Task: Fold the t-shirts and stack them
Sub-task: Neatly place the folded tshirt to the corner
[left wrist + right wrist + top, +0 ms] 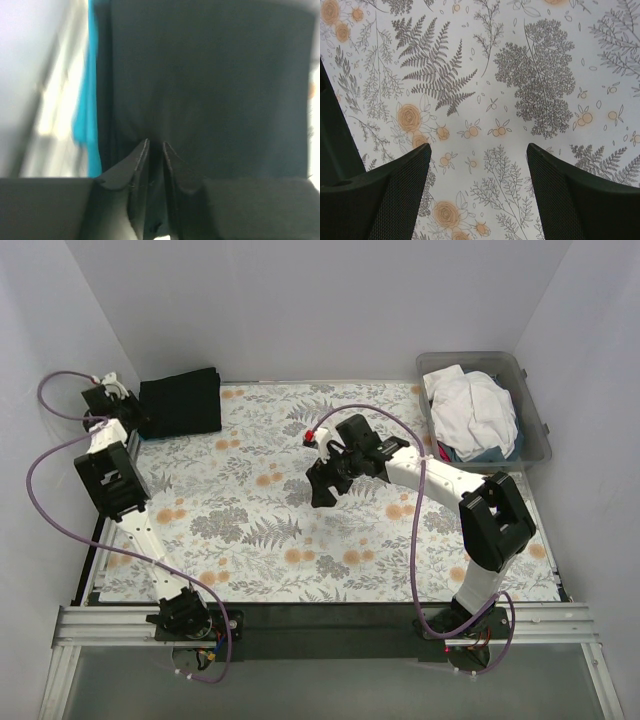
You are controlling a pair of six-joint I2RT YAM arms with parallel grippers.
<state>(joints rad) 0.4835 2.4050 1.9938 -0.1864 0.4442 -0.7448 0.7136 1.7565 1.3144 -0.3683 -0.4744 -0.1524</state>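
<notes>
Nearest us, along the bottom of the overhead view, the silver aluminium rail (300, 625) carries both arm bases. From its lower left the left arm climbs the left edge of the frame and bends inward at the top. This brings the left gripper (133, 420) to the upper left corner, against the left border of the folded black cloth t-shirt (182, 405).

In the left wrist view the left gripper (156, 146) has its fingers drawn to a narrow slit at the near edge of the black t-shirt (210, 90). The shot is blurred, and we cannot tell whether any fabric is caught between them. A strip of teal-blue cloth (89, 100) runs along the left side of the black shirt.

The right arm rises from the lower right, folds at the elbow and reaches left toward mid-frame. The right gripper (321, 497) tilts down over the floral-patterned table cloth (250, 530), well apart from every shirt. Its own camera shows the right gripper (478, 146) spread wide and holding nothing, with only the fern-and-rose table cloth (485, 75) below.

At the upper right stands the clear grey plastic tub (538, 430). In it a crumpled white cloth t-shirt (470, 410) lies on top, and a bit of bluish cloth (492, 453) peeks out beneath its lower edge.
</notes>
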